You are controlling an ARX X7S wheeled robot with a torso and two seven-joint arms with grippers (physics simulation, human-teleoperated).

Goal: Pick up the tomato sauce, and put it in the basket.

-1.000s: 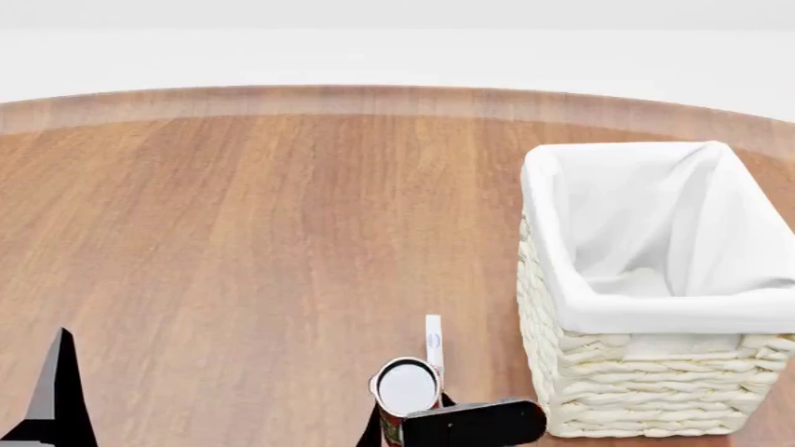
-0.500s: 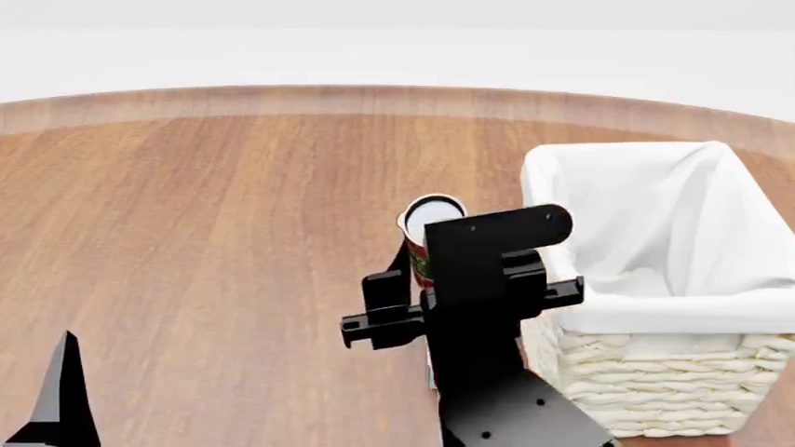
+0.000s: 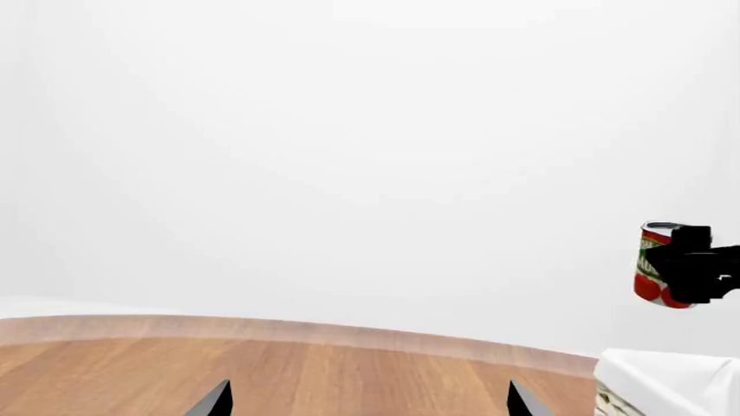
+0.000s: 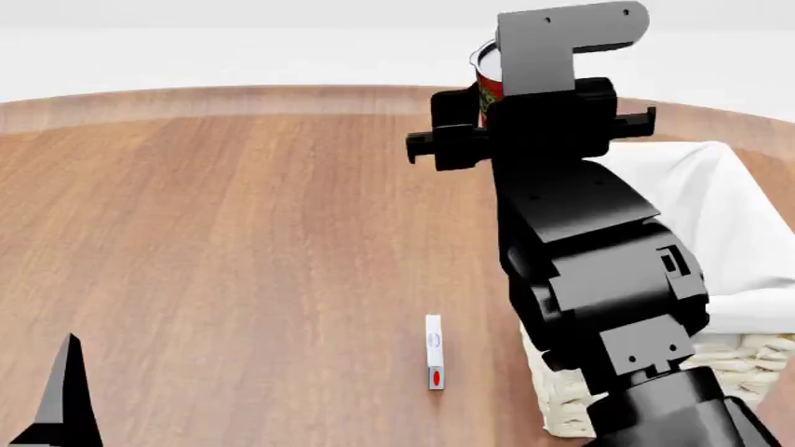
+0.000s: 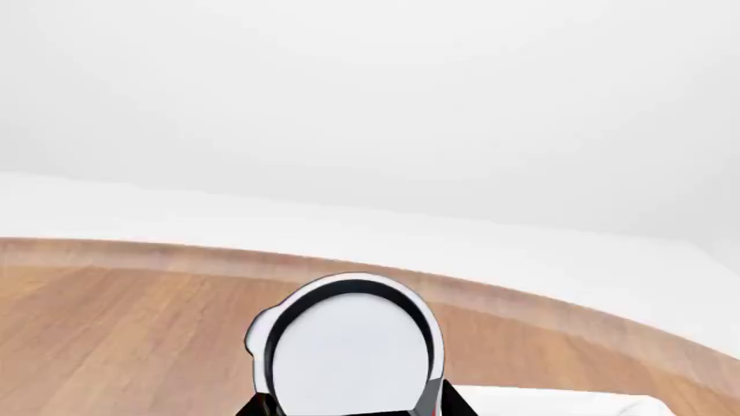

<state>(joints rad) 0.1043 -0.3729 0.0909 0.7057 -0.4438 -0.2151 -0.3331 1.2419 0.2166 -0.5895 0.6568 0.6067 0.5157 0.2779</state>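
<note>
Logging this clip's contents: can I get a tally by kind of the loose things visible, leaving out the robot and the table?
Cans: 1, the tomato sauce, held up in the right gripper.
Baskets: 1, the basket with white liner.
Small white flat items: 1, a slim white piece with a red dot, lying on the table; unidentifiable.
Total: 3.

Round wooden table (image 4: pixel 249 233) with a paler rim, plain white surroundings.

Red-labelled tomato sauce (image 3: pixel 654 270) (silvery top), cream woven basket (image 4: pixel 565 391), white liner, brown wood-grain table (image 4: pixel 223 233).
</note>
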